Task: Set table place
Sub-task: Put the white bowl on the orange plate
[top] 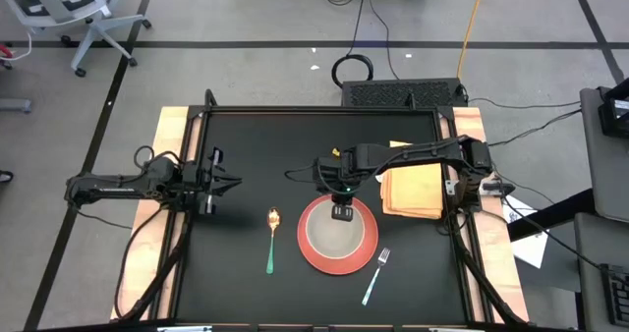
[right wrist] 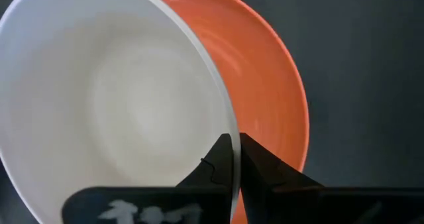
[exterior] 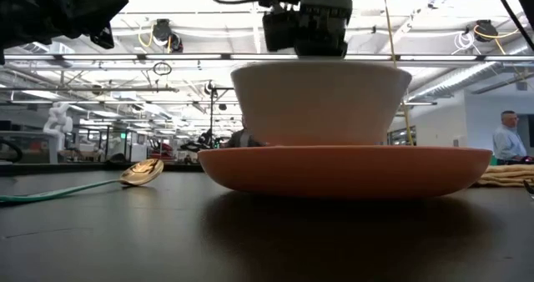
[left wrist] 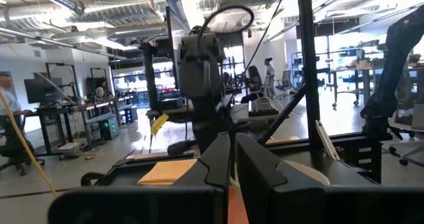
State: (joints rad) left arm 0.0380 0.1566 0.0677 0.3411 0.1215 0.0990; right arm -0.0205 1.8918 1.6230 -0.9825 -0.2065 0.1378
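Seen from above, the left gripper [top: 228, 185] hangs at about nine o'clock on the table [top: 246, 136], clear of everything, its jaws closed on nothing. Next along, the spoon [top: 272, 238] lies at roughly seven o'clock with its gold bowl towards twelve and its green handle running back towards six, so its long axis goes front to back. It looks light and stiff, and is probably best taken at mid-handle.

Just beside it sits the orange plate [top: 366, 256], near six o'clock, flat on the table, with the white bowl [top: 332, 232] standing upright on it. The right gripper [top: 341, 212] is at the bowl's twelve o'clock rim, jaws pinched shut on that thin wall. Bowl and plate look hard, smooth and breakable; a rim grip of this kind would likely slip if tilted, so I judge it wants a level, gentle release.

The fork [top: 376, 274] lies at five o'clock, tines towards twelve, handle slanting towards six. Farthest right, at three o'clock, a folded yellow napkin [top: 413, 190] lies soft and flat.
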